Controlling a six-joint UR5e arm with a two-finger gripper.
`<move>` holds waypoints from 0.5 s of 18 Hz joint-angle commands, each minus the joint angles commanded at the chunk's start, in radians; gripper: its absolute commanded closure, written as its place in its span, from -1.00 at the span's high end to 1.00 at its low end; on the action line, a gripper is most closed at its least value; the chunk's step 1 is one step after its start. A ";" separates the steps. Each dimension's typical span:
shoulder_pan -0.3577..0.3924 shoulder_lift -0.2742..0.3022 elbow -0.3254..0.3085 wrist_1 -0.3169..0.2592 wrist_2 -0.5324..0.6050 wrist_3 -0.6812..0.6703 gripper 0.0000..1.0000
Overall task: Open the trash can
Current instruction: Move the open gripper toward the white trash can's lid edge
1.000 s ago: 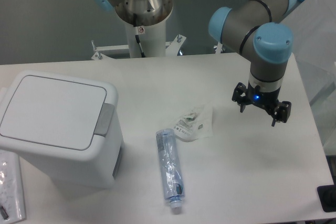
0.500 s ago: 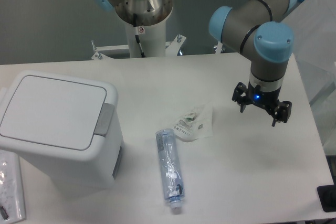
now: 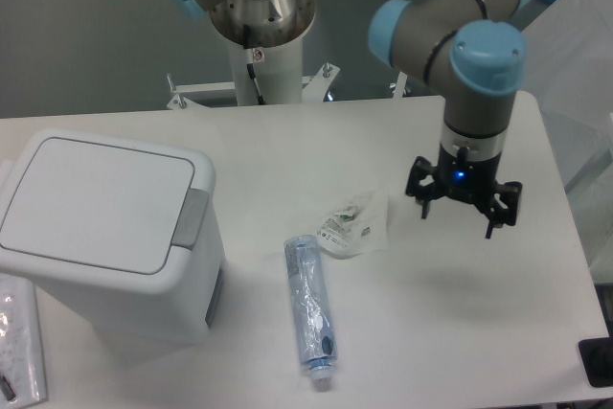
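Task status: not started as far as visible. Trash can [image 3: 105, 237] at left side of desk [image 3: 479, 332], lid flat and fully closed, grey push latch [image 3: 191, 217] on the lid's right edge untouched.

End effector [image 3: 458, 206] hanging above right half of desk, well apart from the can, pointed down. Fingers spread wide, nothing held. Blue status light lit on the wrist.

Between end effector and can: crumpled clear packet [image 3: 353, 222] near desk centre, plastic-wrapped blue tube [image 3: 309, 309] lying just below it, cap end toward the front edge. Neither touching the can. Another clear packet [image 3: 19, 342] at far left front, beside the can's base, partly cut off by frame edge.

Remaining, by judgement: everything. Traverse left across the desk, clear the packet and tube, line up over the latch, press down to release the lid, then confirm lid pops up. Latch is narrow and sits at the lid edge, so alignment matters; wide fingers may need narrowing to press with one tip or both closed together. Cannot tell from this view whether the lid is spring-loaded or needs lifting after the press.

Risk: off-centre push on the lid instead of the latch, or shoving the light can sideways.
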 joint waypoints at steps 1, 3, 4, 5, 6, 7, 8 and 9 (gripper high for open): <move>-0.003 0.020 0.002 0.002 -0.034 -0.014 1.00; -0.012 0.046 0.017 0.003 -0.089 -0.047 1.00; -0.020 0.066 0.020 0.003 -0.120 -0.073 1.00; -0.026 0.078 0.021 0.005 -0.155 -0.087 1.00; -0.028 0.091 0.020 0.003 -0.192 -0.091 1.00; -0.031 0.098 0.017 0.003 -0.230 -0.094 1.00; -0.037 0.101 0.014 0.003 -0.267 -0.109 1.00; -0.043 0.109 0.015 0.005 -0.289 -0.139 1.00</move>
